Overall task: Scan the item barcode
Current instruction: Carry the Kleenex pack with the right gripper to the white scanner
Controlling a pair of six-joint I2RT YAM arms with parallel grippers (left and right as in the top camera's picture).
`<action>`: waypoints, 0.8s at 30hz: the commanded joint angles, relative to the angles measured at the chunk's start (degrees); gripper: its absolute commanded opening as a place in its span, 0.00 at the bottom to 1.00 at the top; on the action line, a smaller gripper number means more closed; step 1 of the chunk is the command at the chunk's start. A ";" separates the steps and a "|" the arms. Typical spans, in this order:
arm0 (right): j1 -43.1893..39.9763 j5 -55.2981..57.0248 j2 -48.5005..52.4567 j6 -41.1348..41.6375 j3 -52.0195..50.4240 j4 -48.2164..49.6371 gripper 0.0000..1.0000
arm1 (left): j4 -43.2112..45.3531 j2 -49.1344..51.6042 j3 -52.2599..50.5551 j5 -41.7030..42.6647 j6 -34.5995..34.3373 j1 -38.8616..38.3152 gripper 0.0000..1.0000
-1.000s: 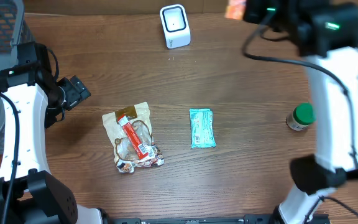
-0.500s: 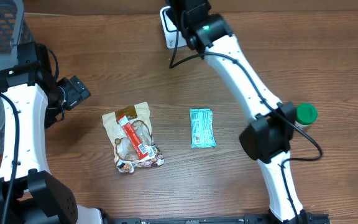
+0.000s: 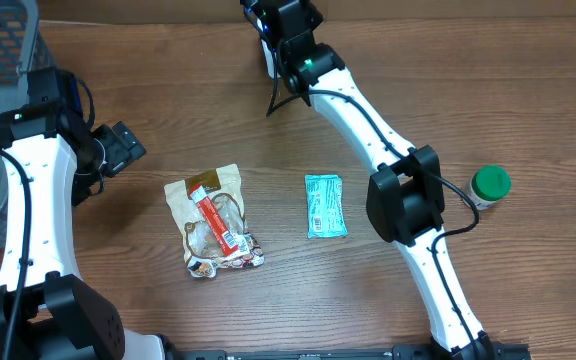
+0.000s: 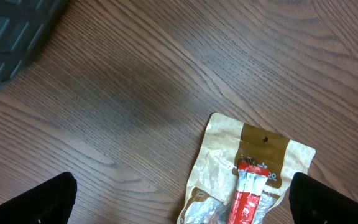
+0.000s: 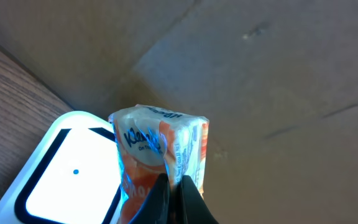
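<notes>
Wooden table (image 3: 488,90); right end effector (image 5: 174,186) tight on orange packet (image 5: 155,144), now over scanner (image 5: 61,171); left end effector (image 3: 121,148) spread wide, unmoved.

Table (image 3: 118,290) bears snack bag (image 3: 213,220), teal packet (image 3: 325,205), jar (image 3: 488,186), seemingly scanner (image 5: 55,168).

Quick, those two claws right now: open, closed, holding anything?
Left gripper: open, holding nothing.
Right gripper: closed on a small orange-and-white packet, next to the white scanner.
</notes>
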 commanded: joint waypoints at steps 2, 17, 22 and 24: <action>-0.20 0.63 1.92 -5.77 0.31 1.22 0.04 | 0.11 0.02 1.14 -0.24 1.07 -0.39 1.00; 0.31 0.63 2.56 -13.55 -2.01 2.93 0.04 | 0.09 0.02 1.14 -0.24 1.07 -0.39 1.00; 0.79 7.10 -0.20 -6.73 -1.62 3.32 0.04 | 0.09 0.02 1.14 -0.24 1.07 -0.39 1.00; 0.76 7.19 -3.50 -0.52 -1.62 1.53 0.04 | 0.09 0.02 1.14 -0.24 1.07 -0.39 1.00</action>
